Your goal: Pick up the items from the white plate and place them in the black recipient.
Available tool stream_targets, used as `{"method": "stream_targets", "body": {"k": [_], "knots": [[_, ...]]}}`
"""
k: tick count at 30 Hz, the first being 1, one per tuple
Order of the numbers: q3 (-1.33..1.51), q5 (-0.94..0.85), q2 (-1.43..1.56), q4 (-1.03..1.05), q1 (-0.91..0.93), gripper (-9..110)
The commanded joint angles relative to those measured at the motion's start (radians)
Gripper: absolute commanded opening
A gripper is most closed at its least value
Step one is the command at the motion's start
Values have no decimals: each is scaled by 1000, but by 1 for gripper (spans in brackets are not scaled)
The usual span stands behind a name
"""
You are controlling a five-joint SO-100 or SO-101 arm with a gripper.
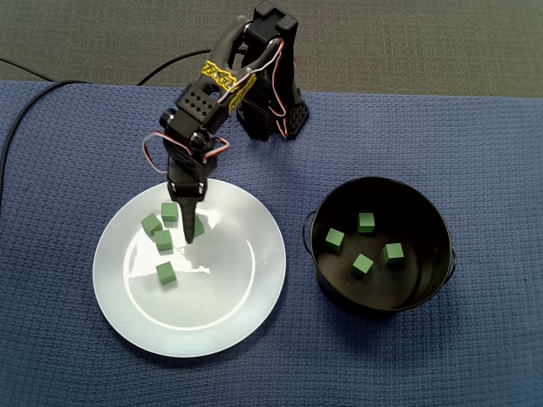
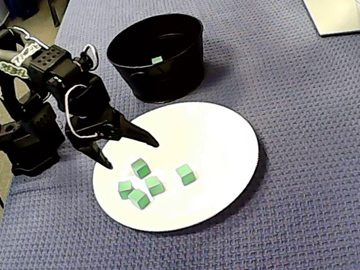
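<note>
1. Gripper (image 2: 132, 155): black, two fingers. The fixed view from the side shows the jaws spread wide and holding nothing, tips low over the plate's near-arm edge. The fixed view from above shows the fingers as one dark shape (image 1: 188, 227), so the gap cannot be read there.
2. White plate (image 1: 229, 288): round, lying on the blue cloth (image 1: 68, 339), beside the pail and apart from it.
3. Green cubes on the plate (image 2: 154, 185): five. Four sit clustered near the fingertips and one lies a little apart (image 2: 185, 174). From above, one cube (image 1: 198, 226) is partly hidden behind the gripper; from the side all five are clear.
4. Black pail (image 1: 382, 301): upright, with side handles.
5. Green cubes in the pail (image 1: 366, 222): four counted from above. From the side only one (image 2: 157, 60) shows over the rim.
6. Grey stand base (image 2: 344, 3): on the cloth, seen only in the side view.
</note>
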Motion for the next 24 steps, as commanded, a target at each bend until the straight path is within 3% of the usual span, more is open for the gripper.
{"method": "stream_targets", "body": {"k": [1,24], "knots": [[12,-12,-5,-58,-21,45],[143,-100,-23,-287,-5,23]]}}
